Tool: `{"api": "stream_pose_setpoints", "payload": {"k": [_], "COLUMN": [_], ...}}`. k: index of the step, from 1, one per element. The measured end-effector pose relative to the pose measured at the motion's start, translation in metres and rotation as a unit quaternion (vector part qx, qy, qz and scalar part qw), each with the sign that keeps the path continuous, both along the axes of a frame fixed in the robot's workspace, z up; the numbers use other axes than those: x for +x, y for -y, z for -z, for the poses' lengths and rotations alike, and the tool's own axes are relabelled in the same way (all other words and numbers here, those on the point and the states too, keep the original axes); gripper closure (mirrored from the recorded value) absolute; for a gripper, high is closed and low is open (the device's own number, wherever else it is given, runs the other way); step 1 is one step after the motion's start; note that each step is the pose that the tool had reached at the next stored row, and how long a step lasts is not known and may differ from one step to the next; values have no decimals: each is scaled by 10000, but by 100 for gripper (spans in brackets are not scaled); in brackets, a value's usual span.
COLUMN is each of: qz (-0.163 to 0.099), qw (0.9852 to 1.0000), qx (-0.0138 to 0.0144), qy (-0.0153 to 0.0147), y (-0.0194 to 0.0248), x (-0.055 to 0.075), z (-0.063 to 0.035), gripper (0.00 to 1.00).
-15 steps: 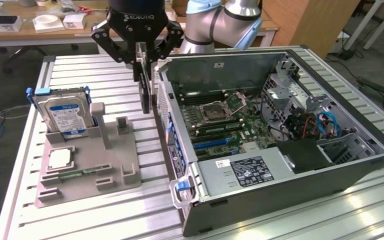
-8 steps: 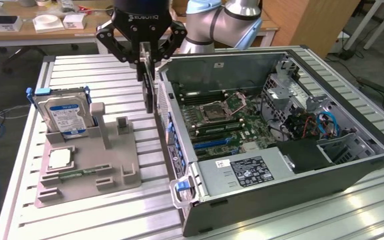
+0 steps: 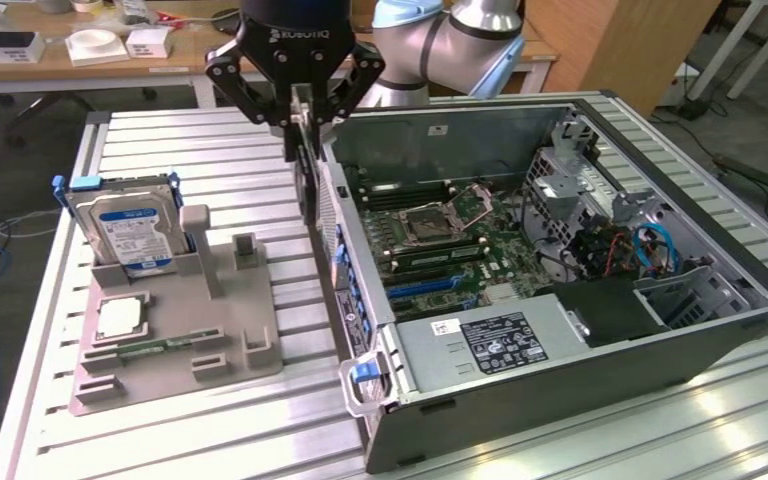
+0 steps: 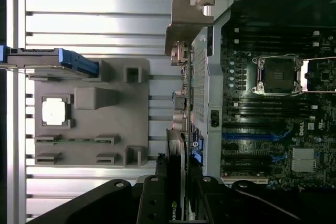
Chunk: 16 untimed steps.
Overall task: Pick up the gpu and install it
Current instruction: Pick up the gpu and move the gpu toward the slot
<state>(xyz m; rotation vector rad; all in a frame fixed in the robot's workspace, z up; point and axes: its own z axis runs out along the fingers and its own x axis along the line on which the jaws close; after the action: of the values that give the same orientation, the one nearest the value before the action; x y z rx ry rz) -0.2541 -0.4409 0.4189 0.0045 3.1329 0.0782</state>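
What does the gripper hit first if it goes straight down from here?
The gripper points down with the gpu clamped edge-down, so the card leads. In the wrist view it hangs over the computer case's rear panel, so that wall's top edge is probably first. Depth is hard to judge.

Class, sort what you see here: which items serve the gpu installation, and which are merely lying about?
In use: gpu, held by the pincer; open computer case.
Lying about: hard drive, processor chip, memory stick, all on the grey holder.
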Motion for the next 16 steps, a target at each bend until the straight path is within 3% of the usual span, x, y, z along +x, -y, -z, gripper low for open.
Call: {"api": "stream_pose_setpoints", "payload": {"k": [16], "qz": [0], "qw": [10000], "qx": [0], "qy": [0], "y": [0], "x": [179], "z": [0], "gripper": [74]}}
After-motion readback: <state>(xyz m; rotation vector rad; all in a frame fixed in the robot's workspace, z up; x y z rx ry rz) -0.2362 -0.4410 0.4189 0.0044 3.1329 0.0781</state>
